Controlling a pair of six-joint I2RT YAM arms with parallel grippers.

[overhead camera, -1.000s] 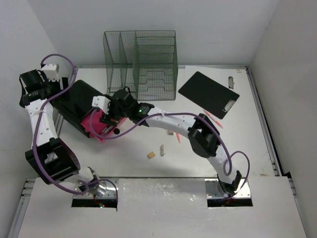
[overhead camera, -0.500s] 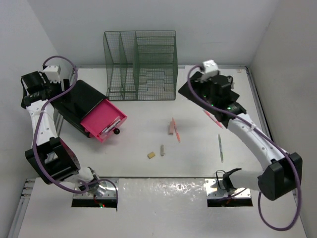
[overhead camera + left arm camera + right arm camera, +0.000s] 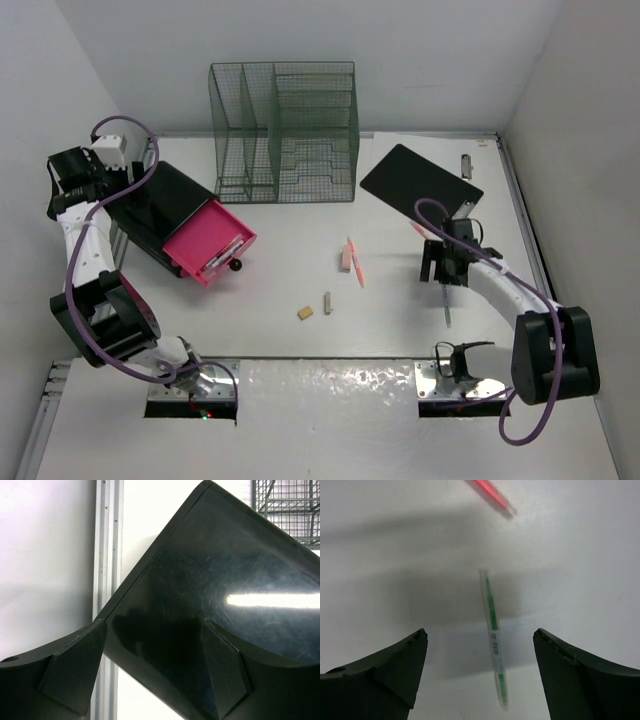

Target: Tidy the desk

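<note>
While the left gripper (image 3: 72,178) stays parked, the right gripper (image 3: 443,262) has dropped over a green pen (image 3: 445,300).
Half a second ago it hovered above the clipboard (image 3: 420,190). Now its fingers (image 3: 385,675) stand spread either side of the pen, gripping nothing, so a pickup looks next. The left gripper, also spread, hangs over the black box (image 3: 160,195). The tabletop (image 3: 290,290) fills mid-frame. The pen's print is too blurred to read.

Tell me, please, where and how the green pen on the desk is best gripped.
Probably at mid-barrel, near the printed label, coming straight down. The green pen lies flat on the desk, thin and straight, running lengthwise between the open fingers of the right gripper, which would close across its width.
</note>
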